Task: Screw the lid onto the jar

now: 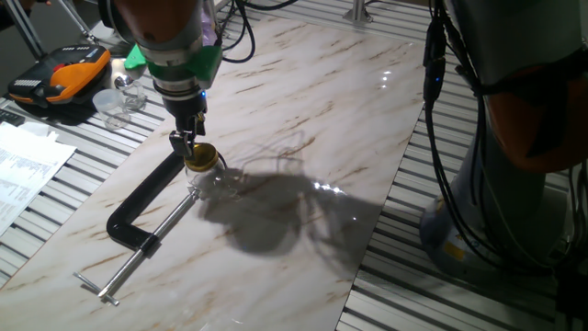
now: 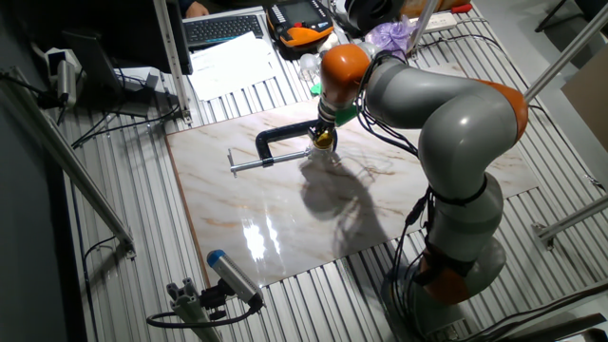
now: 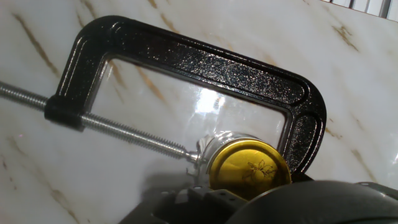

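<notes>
Sitting on the jar (image 1: 208, 179), the lid (image 1: 200, 154) is looking slightly off level in the hand view, so cross-threading is the chief risk as I judge it: turning a tilted cap would be biting the threads crooked and jamming it. A second risk is the jar twisting in the black C-clamp (image 1: 138, 204), whose screw pad is pressing its side; the glass is giving the clamp little to bite on, so turning force could be spinning jar and cap together. The gripper (image 1: 191, 147) is hanging straight down from the arm over the marble tabletop (image 1: 367, 119), its fingers down by the lid. Whether they are pinching it or not, I cannot tell; the hand view is showing only the cap's gold face.
</notes>
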Controlling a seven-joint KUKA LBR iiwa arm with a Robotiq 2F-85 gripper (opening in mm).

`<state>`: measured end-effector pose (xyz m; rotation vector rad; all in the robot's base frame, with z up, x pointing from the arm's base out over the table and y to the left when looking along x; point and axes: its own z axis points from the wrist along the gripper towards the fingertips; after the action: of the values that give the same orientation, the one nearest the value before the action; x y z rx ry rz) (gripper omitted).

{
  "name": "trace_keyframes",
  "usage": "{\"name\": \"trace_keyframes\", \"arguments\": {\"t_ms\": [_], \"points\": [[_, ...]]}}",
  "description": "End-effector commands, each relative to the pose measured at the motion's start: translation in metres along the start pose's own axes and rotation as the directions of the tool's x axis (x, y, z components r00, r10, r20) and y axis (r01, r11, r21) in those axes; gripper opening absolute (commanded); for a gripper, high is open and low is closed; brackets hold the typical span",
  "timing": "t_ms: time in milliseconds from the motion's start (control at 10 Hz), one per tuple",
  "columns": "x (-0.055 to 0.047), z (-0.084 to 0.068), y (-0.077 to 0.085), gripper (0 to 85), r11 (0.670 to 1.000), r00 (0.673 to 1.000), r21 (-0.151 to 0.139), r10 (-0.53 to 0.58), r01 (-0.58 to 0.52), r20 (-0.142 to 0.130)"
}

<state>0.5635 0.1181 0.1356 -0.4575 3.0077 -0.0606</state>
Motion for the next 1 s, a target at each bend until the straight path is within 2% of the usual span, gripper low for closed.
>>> {"name": "trace_keyframes", "arguments": {"t_ms": [0, 600, 900], "points": [[0.000, 0.000, 0.000, 68.0, 1.000, 1.000, 0.000, 0.000, 0.000, 0.000], [-0.006, 0.008, -0.003, 68.0, 1.000, 1.000, 0.005, 0.001, -0.001, -0.009], [-0.006, 0.012, -0.009, 68.0, 1.000, 1.000, 0.005, 0.003, -0.003, -0.009]]}}
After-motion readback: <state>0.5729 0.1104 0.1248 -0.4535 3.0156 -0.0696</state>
